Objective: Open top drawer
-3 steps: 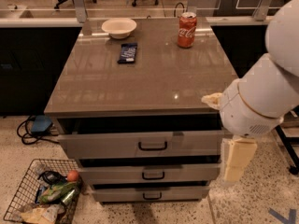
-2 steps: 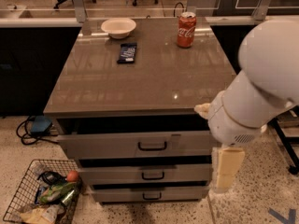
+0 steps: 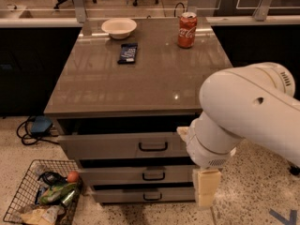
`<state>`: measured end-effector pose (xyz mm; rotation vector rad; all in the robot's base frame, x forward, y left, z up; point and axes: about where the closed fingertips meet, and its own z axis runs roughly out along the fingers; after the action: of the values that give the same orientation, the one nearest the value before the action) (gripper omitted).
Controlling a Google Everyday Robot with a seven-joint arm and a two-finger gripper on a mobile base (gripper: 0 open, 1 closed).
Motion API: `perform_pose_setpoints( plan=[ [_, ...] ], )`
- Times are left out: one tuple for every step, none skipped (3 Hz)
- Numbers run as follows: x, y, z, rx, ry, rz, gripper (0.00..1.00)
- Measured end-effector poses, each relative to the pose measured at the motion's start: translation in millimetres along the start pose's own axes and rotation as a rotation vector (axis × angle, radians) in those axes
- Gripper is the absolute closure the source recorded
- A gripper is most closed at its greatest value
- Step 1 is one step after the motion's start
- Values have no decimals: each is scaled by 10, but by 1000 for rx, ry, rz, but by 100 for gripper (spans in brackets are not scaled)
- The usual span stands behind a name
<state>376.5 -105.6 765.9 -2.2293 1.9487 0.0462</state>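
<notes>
The top drawer [image 3: 108, 146] is the tallest grey-beige front under the counter, with a black pull handle [image 3: 153, 146]. It stands out a little from the cabinet, with a dark gap above it. My white arm [image 3: 248, 111] fills the right side and hides the drawer's right end. My gripper [image 3: 206, 190] hangs beige below the wrist, at the right end of the drawer fronts, level with the two lower drawers and to the right of the handles. It holds nothing that I can see.
On the counter [image 3: 140, 83] are a white bowl [image 3: 119, 27], a dark snack bar [image 3: 127, 53] and a red cola can [image 3: 187, 23]. Two shorter drawers [image 3: 117, 176] sit below. A wire basket of rubbish [image 3: 42, 198] stands on the floor at left, with cables [image 3: 33, 128] behind it.
My arm has swung left and closer to the cabinet, covering more of its right side. The gripper has moved left with it. The drawer has not moved.
</notes>
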Motion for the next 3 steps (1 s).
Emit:
perform_pose_setpoints(
  plan=[
    [-243,-112,595,-67,-36,-69,0],
    [-245,-114,595,-67,-35,-69,0],
    [-320,-189,678,-97,2,-81,0]
  ],
)
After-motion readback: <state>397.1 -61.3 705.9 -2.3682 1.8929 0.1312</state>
